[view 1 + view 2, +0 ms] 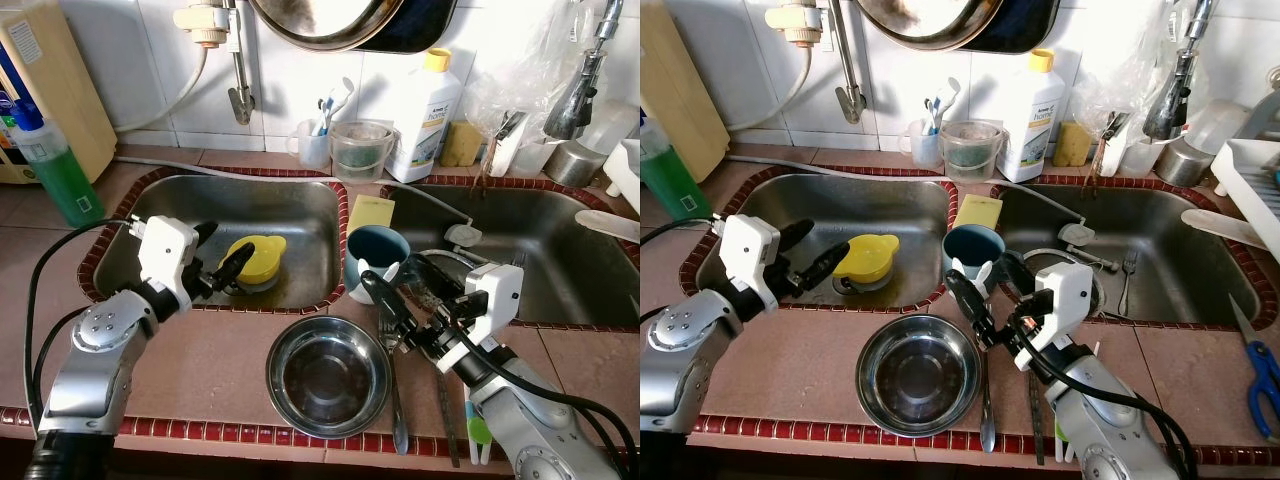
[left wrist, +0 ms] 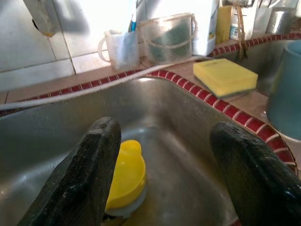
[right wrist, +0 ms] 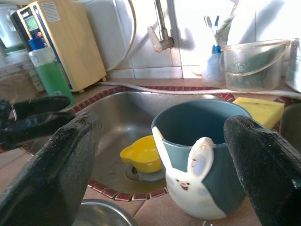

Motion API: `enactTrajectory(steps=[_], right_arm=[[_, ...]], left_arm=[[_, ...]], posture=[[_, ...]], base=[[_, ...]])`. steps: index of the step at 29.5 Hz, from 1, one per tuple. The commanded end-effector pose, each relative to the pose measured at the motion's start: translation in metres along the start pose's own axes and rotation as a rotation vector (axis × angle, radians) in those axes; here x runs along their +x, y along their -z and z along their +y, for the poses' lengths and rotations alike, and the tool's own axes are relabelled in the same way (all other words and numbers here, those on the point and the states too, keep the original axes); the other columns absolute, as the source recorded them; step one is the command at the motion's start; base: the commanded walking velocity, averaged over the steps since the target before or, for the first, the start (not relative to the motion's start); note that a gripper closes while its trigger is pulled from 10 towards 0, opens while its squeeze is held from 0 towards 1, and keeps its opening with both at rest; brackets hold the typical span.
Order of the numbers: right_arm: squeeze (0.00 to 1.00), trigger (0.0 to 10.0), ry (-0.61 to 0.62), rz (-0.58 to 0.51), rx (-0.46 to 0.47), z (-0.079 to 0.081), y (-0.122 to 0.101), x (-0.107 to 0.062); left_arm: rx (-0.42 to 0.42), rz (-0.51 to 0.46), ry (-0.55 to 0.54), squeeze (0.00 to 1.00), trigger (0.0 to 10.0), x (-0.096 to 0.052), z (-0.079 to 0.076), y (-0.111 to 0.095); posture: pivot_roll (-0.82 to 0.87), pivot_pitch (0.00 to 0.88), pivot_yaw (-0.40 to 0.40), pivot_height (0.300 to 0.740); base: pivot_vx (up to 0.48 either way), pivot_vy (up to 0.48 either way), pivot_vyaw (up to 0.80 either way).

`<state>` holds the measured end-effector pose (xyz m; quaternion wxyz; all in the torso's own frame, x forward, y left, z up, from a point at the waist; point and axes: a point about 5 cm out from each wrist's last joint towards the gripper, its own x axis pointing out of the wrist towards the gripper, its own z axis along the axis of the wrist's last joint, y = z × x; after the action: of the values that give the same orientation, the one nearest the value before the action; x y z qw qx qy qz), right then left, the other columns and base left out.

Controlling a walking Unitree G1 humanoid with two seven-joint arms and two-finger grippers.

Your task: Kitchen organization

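Note:
A teal mug with a white bunny face stands on the tiled divider between the two sinks. My right gripper is open just in front of the mug, one finger on each side and neither touching it. In the left sink a yellow lid-like piece lies over the drain. My left gripper is open at the sink's near rim, just left of the yellow piece. A steel bowl sits empty on the counter's front edge between my arms.
A yellow sponge lies behind the mug. A spoon and other cutlery lie right of the bowl. A detergent bottle, plastic jug and toothbrush cup line the back wall. Green soap bottle far left, blue scissors far right.

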<state>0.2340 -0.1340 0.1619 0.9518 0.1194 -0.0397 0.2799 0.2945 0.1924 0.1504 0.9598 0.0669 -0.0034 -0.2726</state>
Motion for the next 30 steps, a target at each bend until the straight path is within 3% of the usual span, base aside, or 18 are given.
enactTrajectory(steps=[1, 4, 16, 21, 23, 30], right_arm=[[0.0, 10.0, 0.018, 0.002, -0.01, -0.004, 0.001, -0.002], [0.0, 10.0, 0.031, -0.013, -0.02, -0.006, -0.002, 0.0], [0.0, 10.0, 0.115, -0.081, -0.068, -0.019, -0.021, 0.003], [0.0, 10.0, 0.204, -0.104, -0.09, -0.028, -0.031, 0.0], [0.0, 10.0, 0.272, -0.128, -0.083, -0.038, -0.04, 0.001], [0.0, 10.0, 0.383, -0.162, -0.032, -0.05, -0.054, 0.006]], left_arm=[[0.024, -0.017, 0.035, 0.0, 10.0, 0.001, -0.004, -0.009], [0.06, -0.022, 0.062, 0.0, 10.0, 0.006, -0.007, -0.016], [0.045, -0.028, 0.074, 0.0, 10.0, 0.013, -0.016, -0.018], [0.023, -0.034, 0.067, 0.0, 10.0, 0.014, -0.016, -0.018], [0.019, -0.029, 0.061, 0.0, 10.0, 0.015, -0.015, -0.017], [0.016, -0.034, 0.06, 0.0, 10.0, 0.017, -0.016, -0.018]], posture=[[-0.07, 0.043, 0.024, 0.74], [-0.07, 0.04, 0.025, 0.74], [-0.1, 0.034, 0.025, 0.74], [-0.1, 0.035, 0.022, 0.74], [-0.11, 0.031, 0.02, 0.74], [-0.11, 0.029, 0.02, 0.74]], base=[[0.0, 0.0, 0.0], [0.0, 0.0, 0.0], [0.0, 0.0, 0.0], [0.0, 0.0, 0.0], [0.0, 0.0, 0.0], [0.0, 0.0, 0.0]])
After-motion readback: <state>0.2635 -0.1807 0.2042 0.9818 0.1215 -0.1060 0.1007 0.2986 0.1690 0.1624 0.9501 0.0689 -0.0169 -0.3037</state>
